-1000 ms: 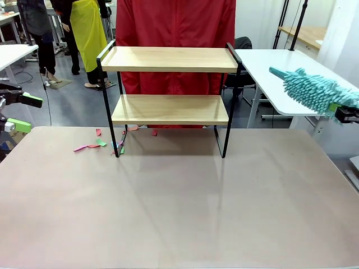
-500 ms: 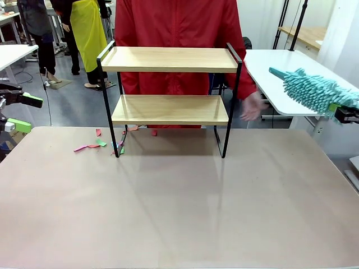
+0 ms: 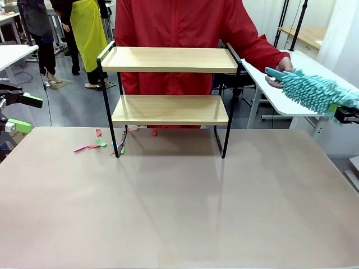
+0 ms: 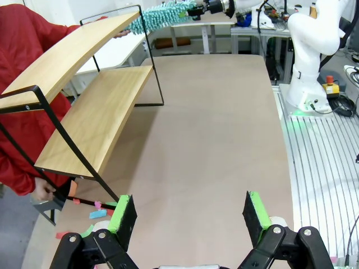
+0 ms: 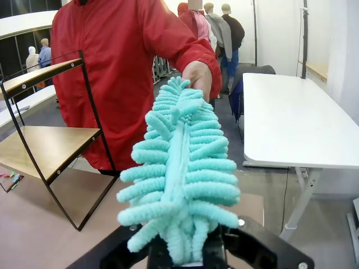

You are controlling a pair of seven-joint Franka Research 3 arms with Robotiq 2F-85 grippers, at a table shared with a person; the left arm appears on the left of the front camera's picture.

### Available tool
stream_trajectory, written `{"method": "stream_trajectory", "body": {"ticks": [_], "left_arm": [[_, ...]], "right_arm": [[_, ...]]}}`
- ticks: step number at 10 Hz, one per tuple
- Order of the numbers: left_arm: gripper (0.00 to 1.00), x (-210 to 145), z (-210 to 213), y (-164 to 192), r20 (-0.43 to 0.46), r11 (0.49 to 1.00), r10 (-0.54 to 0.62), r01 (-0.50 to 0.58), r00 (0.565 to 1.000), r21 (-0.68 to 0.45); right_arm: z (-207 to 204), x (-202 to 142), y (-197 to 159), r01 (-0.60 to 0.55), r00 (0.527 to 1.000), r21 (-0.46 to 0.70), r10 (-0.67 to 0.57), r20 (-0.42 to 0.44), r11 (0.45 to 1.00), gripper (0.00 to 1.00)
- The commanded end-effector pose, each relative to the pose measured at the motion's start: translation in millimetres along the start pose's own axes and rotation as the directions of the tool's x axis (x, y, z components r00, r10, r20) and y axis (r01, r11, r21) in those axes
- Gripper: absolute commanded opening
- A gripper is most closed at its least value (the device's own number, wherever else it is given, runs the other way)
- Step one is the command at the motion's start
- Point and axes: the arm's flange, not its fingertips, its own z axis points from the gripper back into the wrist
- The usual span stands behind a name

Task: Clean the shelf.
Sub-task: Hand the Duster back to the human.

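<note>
Two wooden boards of the shelf [image 3: 170,84], standing at the table's [image 3: 179,202] far edge, await dusting: right pincer [image 3: 346,114] clenched on the teal duster [image 3: 314,89], its tip touched by the person's hand [image 3: 282,68]; left pincer [image 4: 189,216] released; the next move calls for opening the right pincer to let the person take the duster.

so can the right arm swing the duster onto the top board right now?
Probably not yet: the person's hand grips the tip of the duster held in the right gripper. Otherwise the shelf's top board lies bare.
</note>
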Motion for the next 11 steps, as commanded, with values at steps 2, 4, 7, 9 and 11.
{"method": "stream_trajectory", "body": {"ticks": [2, 4, 7, 9, 11], "left_arm": [[1.0, 1.1, -0.5, 1.4, 0.029, 1.0, -0.02, 0.02, 0.999, 0.009], [1.0, 1.1, -0.5, 1.4, 0.029, 1.0, -0.02, 0.02, 0.999, 0.009], [1.0, 1.1, -0.5, 1.4, 0.029, 1.0, -0.02, 0.02, 0.999, 0.009], [1.0, 1.1, -0.5, 1.4, 0.029, 1.0, -0.02, 0.02, 0.999, 0.009], [1.0, 1.1, -0.5, 1.4, 0.029, 1.0, -0.02, 0.02, 0.999, 0.009]], "right_arm": [[-0.6, 0.8, 0.5, 0.004, 1.0, 0.002, -0.004, 0.005, 1.0, 0.16], [-0.6, 0.8, 0.5, 0.004, 1.0, 0.002, -0.004, 0.005, 1.0, 0.16], [0.3, -2.2, 0.6, 0.001, 1.0, 0.005, -0.001, 0.01, 1.0, 1.0], [-0.8, -0.9, 0.0, 0.009, 1.0, 0.0, -0.009, 0.017, 1.0, 1.0], [-0.5, 0.8, 0.0, 0.019, 1.0, 0.016, -0.02, 0.022, 1.0, 1.0]]}}
